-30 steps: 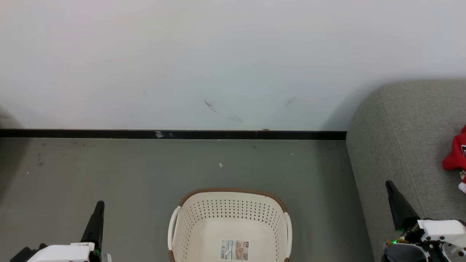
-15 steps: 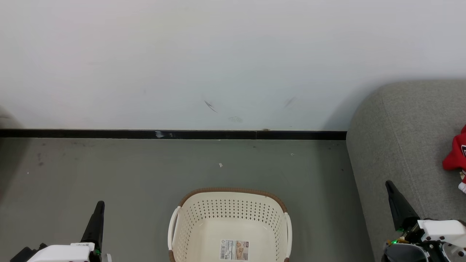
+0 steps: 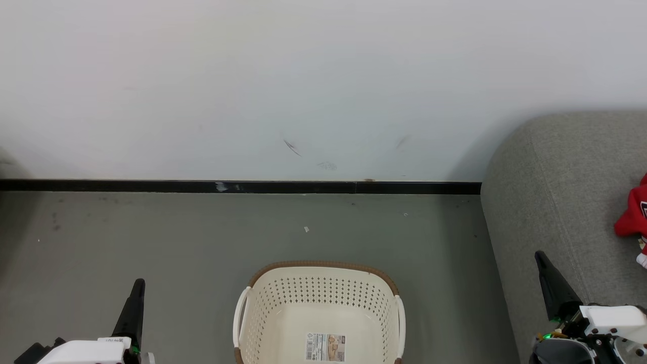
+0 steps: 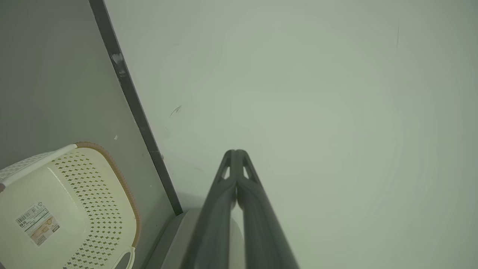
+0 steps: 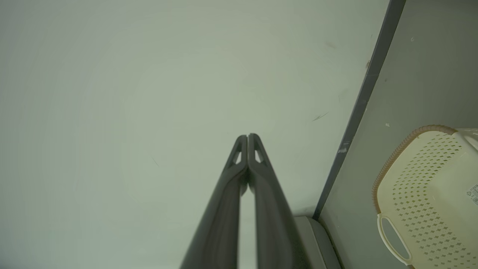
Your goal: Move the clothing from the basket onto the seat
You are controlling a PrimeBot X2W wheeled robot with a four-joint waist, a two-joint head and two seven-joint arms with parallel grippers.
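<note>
Basket [image 3: 323,263] sits on the floor [image 3: 151,237], front and centre, with the baseboard [image 3: 151,186] and wall [image 3: 303,76] well behind it. There's a sticker [image 3: 325,347] in the basket, on its bottom. The seat [image 3: 556,192] is off to the right, and the clothing [image 3: 632,215] lies on it at the far right. The left fingers [image 3: 135,303] are left of the basket, the right fingers [image 3: 551,283] by the seat's left side.

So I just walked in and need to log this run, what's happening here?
Nothing is being handled right now. The basket sits empty on the floor, just a label sticker on its bottom. The red clothing lies on the grey seat at the right. The left gripper and right gripper are both shut, holding nothing, either side of the basket.
</note>
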